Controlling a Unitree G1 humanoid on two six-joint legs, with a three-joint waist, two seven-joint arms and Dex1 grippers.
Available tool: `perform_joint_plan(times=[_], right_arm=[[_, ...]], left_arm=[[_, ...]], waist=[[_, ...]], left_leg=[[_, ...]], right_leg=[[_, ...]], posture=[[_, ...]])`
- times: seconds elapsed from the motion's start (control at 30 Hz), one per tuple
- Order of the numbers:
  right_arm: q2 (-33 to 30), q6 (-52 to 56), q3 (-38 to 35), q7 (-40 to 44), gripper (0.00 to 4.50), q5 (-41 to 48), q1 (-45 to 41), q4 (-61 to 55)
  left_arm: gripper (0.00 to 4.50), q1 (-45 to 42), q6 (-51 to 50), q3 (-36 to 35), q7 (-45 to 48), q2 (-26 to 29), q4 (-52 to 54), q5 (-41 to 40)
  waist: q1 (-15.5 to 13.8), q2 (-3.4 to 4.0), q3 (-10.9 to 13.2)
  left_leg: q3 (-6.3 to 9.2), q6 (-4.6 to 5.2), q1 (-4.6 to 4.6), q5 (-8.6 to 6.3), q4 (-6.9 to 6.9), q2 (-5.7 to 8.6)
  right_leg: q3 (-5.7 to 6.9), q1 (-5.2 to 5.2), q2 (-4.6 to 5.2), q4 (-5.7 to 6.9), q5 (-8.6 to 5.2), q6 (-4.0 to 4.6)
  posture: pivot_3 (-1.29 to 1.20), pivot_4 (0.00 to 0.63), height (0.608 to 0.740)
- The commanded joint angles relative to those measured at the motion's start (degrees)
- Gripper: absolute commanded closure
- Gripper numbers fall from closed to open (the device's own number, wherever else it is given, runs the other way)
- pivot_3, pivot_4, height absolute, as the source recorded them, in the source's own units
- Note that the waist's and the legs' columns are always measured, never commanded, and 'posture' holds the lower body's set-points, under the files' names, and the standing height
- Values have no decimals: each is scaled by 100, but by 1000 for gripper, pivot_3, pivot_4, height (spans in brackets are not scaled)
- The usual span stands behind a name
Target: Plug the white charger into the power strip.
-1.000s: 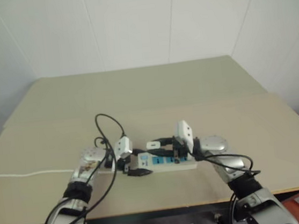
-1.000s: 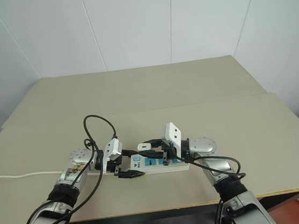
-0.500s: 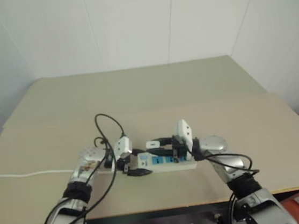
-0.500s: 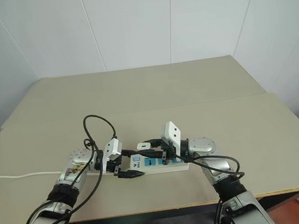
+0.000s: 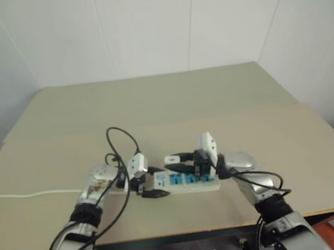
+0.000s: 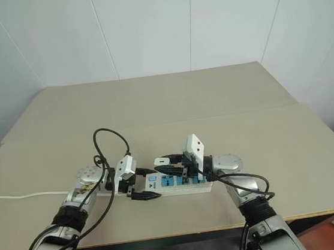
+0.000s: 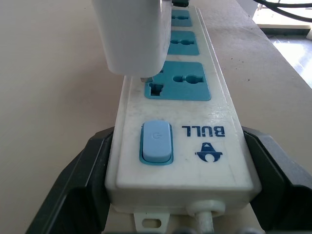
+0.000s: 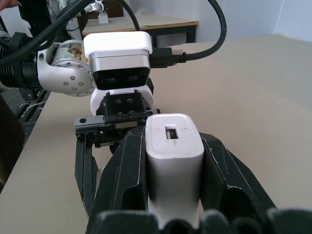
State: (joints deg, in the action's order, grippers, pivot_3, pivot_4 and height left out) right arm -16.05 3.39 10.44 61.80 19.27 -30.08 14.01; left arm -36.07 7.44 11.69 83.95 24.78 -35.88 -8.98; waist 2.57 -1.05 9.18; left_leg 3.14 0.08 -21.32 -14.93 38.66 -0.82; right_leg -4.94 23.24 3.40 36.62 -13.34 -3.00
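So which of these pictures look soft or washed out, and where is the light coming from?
Left eye view: hazy and paler than the right eye view. Left wrist view: the power strip near the switch is crisp, the white charger right at the lens is soft, and daylight glares at the far corner. Right wrist view: the white charger is sharp, the room behind blurred.

we see the table (image 6: 212, 96) bare toward its far edge and right corners; the strip (image 6: 180, 187), both arms and a looped black cable (image 6: 105, 141) crowd its near edge.
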Motion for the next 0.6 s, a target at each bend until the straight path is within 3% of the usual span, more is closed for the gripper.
perform_joint_plan(times=[0.03,0.6], right_arm=[[86,62,-160,-58,3339,161,-108,-272],[-12,-250,25,192,3339,-146,89,-158]], left_arm=[[1190,91,-4,290,150,83,-76,281],[1190,90,-6,289,117,135,-88,307]], waist=[[0,0,0],[1,0,0]], left_leg=[[0,0,0,0,0,0],[0,0,0,0,0,0]], right_leg=[[0,0,0,0,0,0],[0,0,0,0,-1,0]], posture=[[0,150,740],[0,150,740]])
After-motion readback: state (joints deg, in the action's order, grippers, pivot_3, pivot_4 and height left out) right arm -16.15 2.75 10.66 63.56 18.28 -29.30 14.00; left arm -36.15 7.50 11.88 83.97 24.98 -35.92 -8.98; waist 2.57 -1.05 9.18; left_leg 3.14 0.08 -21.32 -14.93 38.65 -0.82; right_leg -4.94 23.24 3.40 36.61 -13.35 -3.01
